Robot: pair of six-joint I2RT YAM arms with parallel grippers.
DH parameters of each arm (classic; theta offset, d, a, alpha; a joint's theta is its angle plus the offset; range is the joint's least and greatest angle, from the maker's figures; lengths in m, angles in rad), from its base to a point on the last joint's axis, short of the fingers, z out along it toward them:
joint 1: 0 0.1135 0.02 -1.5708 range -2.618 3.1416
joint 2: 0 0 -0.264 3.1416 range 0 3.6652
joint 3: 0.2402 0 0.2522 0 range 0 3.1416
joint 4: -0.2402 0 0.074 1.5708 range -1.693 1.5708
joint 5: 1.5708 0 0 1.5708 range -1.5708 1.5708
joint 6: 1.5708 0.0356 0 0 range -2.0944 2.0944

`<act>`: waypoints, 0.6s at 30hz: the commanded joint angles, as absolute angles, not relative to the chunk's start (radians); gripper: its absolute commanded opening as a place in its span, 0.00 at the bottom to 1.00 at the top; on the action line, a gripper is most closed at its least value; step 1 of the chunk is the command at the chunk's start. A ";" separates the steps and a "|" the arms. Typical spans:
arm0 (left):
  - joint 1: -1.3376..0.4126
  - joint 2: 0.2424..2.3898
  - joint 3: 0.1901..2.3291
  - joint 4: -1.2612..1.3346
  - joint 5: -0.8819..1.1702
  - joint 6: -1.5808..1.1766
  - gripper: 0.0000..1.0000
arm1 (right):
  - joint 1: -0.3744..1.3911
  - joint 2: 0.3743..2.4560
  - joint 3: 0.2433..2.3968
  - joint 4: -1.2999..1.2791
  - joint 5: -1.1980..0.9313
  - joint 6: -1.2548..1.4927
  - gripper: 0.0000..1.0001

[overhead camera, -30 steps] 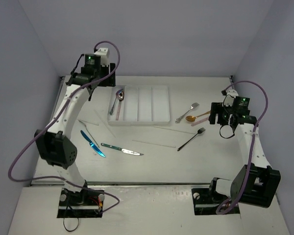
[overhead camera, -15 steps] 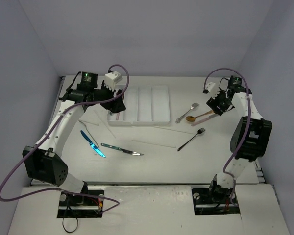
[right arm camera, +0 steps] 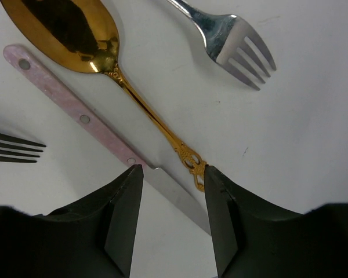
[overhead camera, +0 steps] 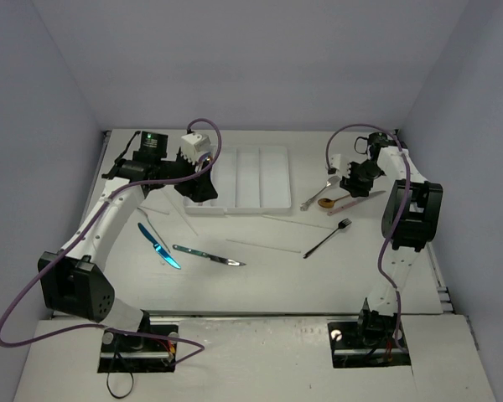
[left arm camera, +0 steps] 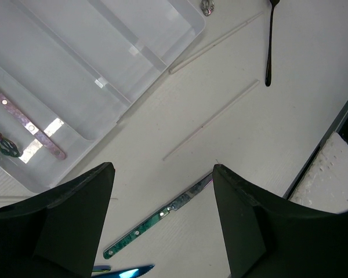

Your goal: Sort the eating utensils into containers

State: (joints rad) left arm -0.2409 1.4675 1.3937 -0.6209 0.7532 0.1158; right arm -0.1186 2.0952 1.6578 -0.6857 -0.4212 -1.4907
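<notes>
The white tray (overhead camera: 251, 180) lies at the far middle of the table. Its leftmost compartment holds a pink-handled utensil (left arm camera: 32, 124) and a spoon (left arm camera: 3, 145). My left gripper (overhead camera: 203, 188) hangs open and empty over the tray's near left corner, high above a green-handled knife (left arm camera: 162, 214). My right gripper (overhead camera: 350, 178) is open and low, its jaws (right arm camera: 171, 168) astride the pink-handled knife (right arm camera: 75, 113) and the handle end of the gold spoon (right arm camera: 64, 29). A silver fork (right arm camera: 238, 40) lies beside them. A black fork (overhead camera: 327, 238) and a blue knife (overhead camera: 158, 245) lie on the table.
Thin pale sticks (overhead camera: 260, 245) lie in front of the tray, and more lie at the left (overhead camera: 155, 209). The green-handled knife (overhead camera: 208, 255) is near the table's middle. Black fork tines (right arm camera: 11, 147) show at the left of the right wrist view.
My left gripper has swung from the far left corner to the tray's near left corner. My right gripper has moved from the right side inward and down over the gold spoon and pink-handled knife.
</notes>
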 commanded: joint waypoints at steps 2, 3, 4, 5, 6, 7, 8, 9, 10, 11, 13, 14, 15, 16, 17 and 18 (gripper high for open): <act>-0.239 1.428 1.407 -0.562 0.789 0.110 0.66 | -0.098 2.107 1.731 -0.739 -0.477 -1.539 0.43; -0.239 1.430 1.407 -0.561 0.788 0.110 0.66 | -0.092 2.110 1.730 -0.740 -0.476 -1.544 0.42; -0.239 1.432 1.408 -0.561 0.786 0.110 0.66 | -0.086 2.114 1.729 -0.742 -0.473 -1.548 0.42; -0.239 1.435 1.409 -0.562 0.786 0.110 0.66 | -0.081 2.122 1.728 -0.743 -0.472 -1.552 0.42; -0.239 1.437 1.411 -0.562 0.786 0.110 0.67 | -0.076 2.126 1.729 -0.744 -0.469 -1.554 0.42; -0.239 1.438 1.413 -0.562 0.785 0.110 0.67 | -0.073 2.131 1.732 -0.745 -0.469 -1.554 0.42; -0.239 1.442 1.416 -0.563 0.782 0.108 0.67 | -0.070 2.142 1.734 -0.746 -0.469 -1.554 0.42; -0.240 1.448 1.421 -0.563 0.778 0.105 0.67 | -0.065 2.154 1.737 -0.748 -0.470 -1.554 0.42; -0.241 1.457 1.428 -0.563 0.776 0.100 0.67 | -0.059 2.165 1.741 -0.749 -0.471 -1.554 0.41; -0.240 1.458 1.430 -0.563 0.776 0.100 0.67 | -0.056 2.172 1.744 -0.750 -0.474 -1.554 0.41; -0.239 1.459 1.432 -0.563 0.775 0.100 0.67 | -0.050 2.180 1.746 -0.750 -0.480 -1.554 0.41; -0.239 1.459 1.433 -0.563 0.773 0.100 0.67 | -0.047 2.188 1.745 -0.750 -0.481 -1.554 0.41; -0.239 1.458 1.431 -0.563 0.771 0.101 0.67 | -0.043 2.193 1.742 -0.752 -0.480 -1.556 0.42; -0.239 1.457 1.429 -0.563 0.770 0.101 0.67 | -0.039 2.199 1.739 -0.753 -0.478 -1.557 0.42; -0.239 1.457 1.427 -0.563 0.766 0.101 0.67 | -0.036 2.206 1.737 -0.753 -0.474 -1.559 0.42; -0.238 1.457 1.427 -0.562 0.763 0.101 0.66 | -0.033 2.209 1.735 -0.754 -0.471 -1.561 0.41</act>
